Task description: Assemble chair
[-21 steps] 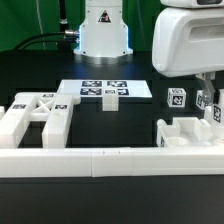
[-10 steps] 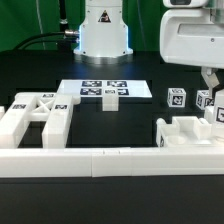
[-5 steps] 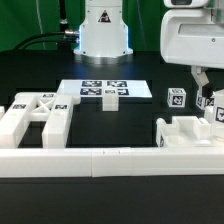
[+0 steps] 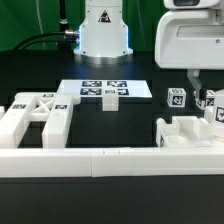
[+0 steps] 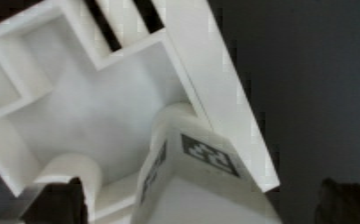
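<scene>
The chair's white pieces lie apart on the black table. The X-braced panel (image 4: 34,110) is at the exterior view's left. A white frame (image 4: 186,132) is at the right, and it also shows in the wrist view (image 5: 88,90). Tagged posts (image 4: 176,98) stand behind the frame. My gripper (image 4: 197,86) is around the top of the tagged post in the frame. In the wrist view a tagged post (image 5: 205,152) stands between my dark fingers (image 5: 52,200), with a gap on each side. My gripper (image 5: 198,208) is open and holds nothing.
The marker board (image 4: 104,90) lies at the middle back, in front of the robot base (image 4: 103,35). The long low border rail (image 4: 100,160) runs along the front. A small white block (image 4: 110,99) sits by the marker board.
My gripper has opened around the tagged post in the frame and moved a little toward the exterior view's left. That post has turned and shifted a little; the other pieces have not moved.
</scene>
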Motion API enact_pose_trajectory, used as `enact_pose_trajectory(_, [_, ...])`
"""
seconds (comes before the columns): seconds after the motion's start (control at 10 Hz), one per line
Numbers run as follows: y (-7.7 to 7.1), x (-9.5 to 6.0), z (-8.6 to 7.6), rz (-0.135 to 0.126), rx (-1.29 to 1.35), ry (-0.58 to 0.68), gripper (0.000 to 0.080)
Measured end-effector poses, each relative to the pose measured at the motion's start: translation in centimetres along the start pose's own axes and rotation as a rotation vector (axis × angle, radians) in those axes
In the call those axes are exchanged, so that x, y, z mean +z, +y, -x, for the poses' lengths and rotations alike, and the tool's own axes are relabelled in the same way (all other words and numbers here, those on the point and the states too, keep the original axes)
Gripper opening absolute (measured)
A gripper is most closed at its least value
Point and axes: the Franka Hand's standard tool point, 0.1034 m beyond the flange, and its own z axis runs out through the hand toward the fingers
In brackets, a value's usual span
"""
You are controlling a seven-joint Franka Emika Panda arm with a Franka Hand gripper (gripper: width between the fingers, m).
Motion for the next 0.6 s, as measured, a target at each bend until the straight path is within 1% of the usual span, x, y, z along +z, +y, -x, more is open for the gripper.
enact_pose_trajectory(0.4, [-0.12, -0.06, 0.05, 0.034, -0.358, 0.007, 0.0649])
enact_pose_trajectory(0.6, [0.09, -0.1, -0.13, 0.065, -0.579, 0.008, 0.0649])
